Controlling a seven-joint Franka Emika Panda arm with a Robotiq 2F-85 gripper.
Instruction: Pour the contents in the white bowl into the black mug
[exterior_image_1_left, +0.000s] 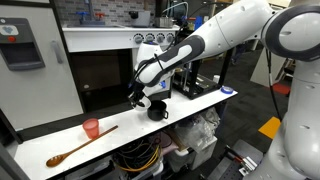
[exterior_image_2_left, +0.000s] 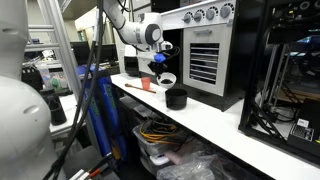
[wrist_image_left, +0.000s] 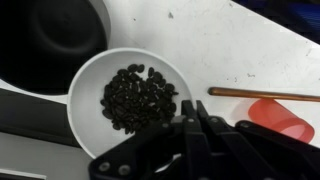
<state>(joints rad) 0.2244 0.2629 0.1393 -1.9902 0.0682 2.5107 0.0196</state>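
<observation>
In the wrist view the end effector (wrist_image_left: 190, 112) grips the white bowl (wrist_image_left: 85, 95) by its rim, with the black mug (wrist_image_left: 45, 40) just beside at ten o'clock.

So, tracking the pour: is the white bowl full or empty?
Not empty: the wrist view shows dark pieces piled in the white bowl, gripper shut on its rim.

You will find no text, brand, number or sign that can be read in any view. In an exterior view, the coloured patches (exterior_image_1_left: 100, 12) high above and behind the gripper (exterior_image_1_left: 137, 97) are too blurred to read. The row of knobs (exterior_image_2_left: 205, 14) above and beside it shows no legible markings.
</observation>
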